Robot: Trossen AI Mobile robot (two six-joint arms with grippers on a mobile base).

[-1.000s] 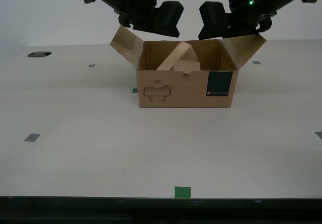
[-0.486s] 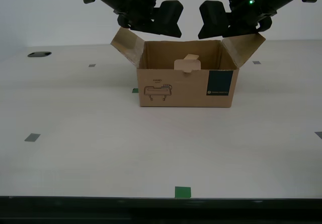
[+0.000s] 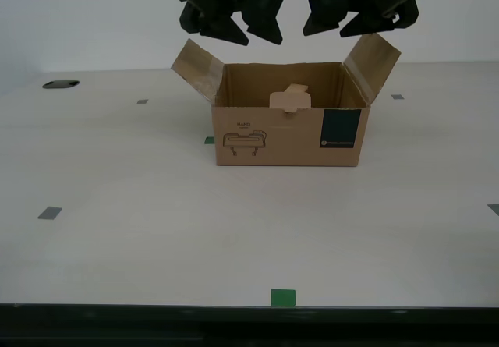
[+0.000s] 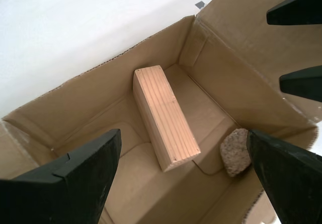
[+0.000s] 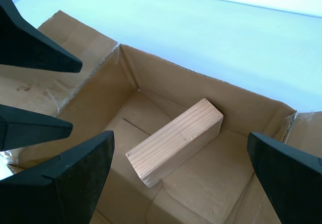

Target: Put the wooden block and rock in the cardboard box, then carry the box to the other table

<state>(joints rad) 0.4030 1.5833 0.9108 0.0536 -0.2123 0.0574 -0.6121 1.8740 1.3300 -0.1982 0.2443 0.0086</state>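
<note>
The wooden block (image 4: 165, 119) lay flat on the floor of the cardboard box (image 3: 287, 135), set at a slant across the middle, with its end grain showing. The rock (image 4: 235, 151) sat in a corner of the box floor, just beside one end of the block; we could not tell whether the two touched. We did not see the rock in the first wrist view, and only the block's end showed over the box's front wall in the exterior view.

Our second gripper (image 4: 183, 133) hung above the open box with its jaws spread wide and nothing between them, the block directly below the gap and the rock below, near one fingertip (image 4: 282, 173). Our first gripper (image 5: 178, 148) hung likewise over the box, jaws wide apart and empty, the block below the gap between them.

In the exterior view both grippers were clear of the side flaps, the second (image 3: 256, 39) toward that view's left and the first (image 3: 327, 29) toward its right. The box stood on the pale table (image 3: 156, 230), which bore a green square (image 3: 283, 297) and a grey square (image 3: 50, 213).
</note>
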